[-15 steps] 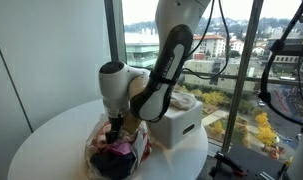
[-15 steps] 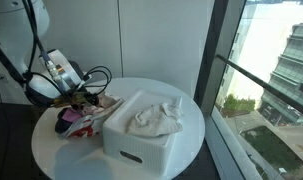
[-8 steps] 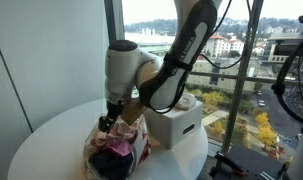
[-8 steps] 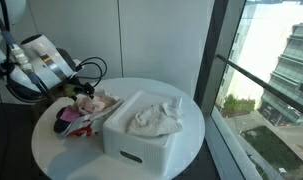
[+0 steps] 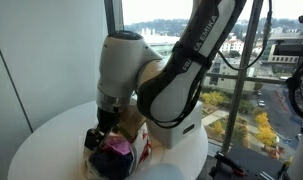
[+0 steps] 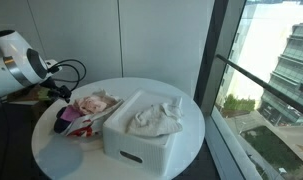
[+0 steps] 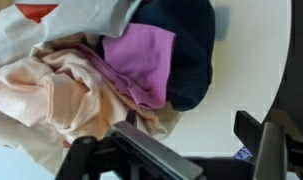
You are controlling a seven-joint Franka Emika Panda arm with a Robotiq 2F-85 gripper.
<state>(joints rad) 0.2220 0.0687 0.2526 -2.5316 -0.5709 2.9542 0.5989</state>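
hovering over the crumpled heap of peach, pink and navy clothes [image 7: 131,62], the black gripper [image 7: 173,140] gapes empty, so the heap slumps loose on the round white table [image 7: 253,70].

The room looked like an office or lab space high up in a modern building. Tall floor-to-ceiling glass windows [image 6: 256,70] with dark frames gave onto city buildings [image 5: 216,44] and autumn trees [image 5: 259,128] far below. Plain white wall panels [image 6: 141,40] stood behind a round white table [image 6: 191,120], which carried a white rectangular plastic bin [image 6: 126,145] and a heap of mixed-coloured clothes [image 6: 89,108].
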